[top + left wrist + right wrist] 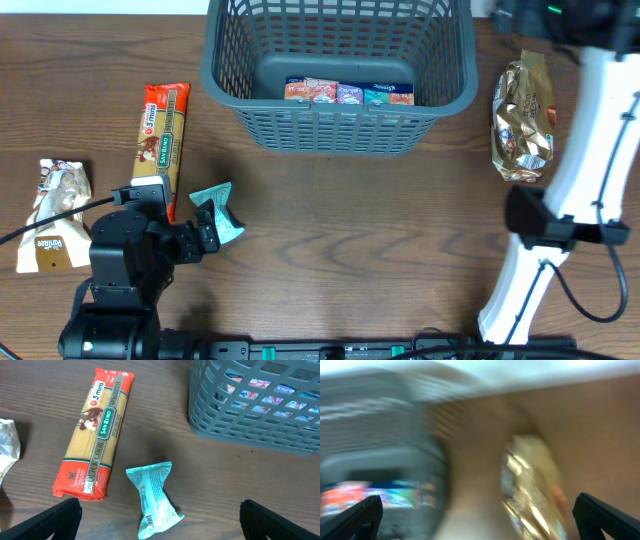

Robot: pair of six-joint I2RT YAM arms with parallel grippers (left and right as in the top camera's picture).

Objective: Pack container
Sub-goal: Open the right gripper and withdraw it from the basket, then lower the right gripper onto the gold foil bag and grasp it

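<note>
The grey-blue lattice basket [225, 75] stands at the table's far middle, with several colourful packets [350, 93] on its bottom. It also shows in the left wrist view [255, 405] and, blurred, in the right wrist view [380, 460]. My left gripper [207, 235] [160, 527] is open and empty, well above a teal packet [218, 210] [152, 497] lying on the table. My right gripper [520, 15] [480, 520] is open and empty at the far right, above a gold packet [523, 120] [535, 490].
A red and yellow spaghetti pack [162, 135] [95, 435] lies left of the basket. A white snack packet [55, 215] [7, 447] lies at the far left. The right wrist view is motion-blurred. The right arm's white link [570, 190] crosses the table's right side.
</note>
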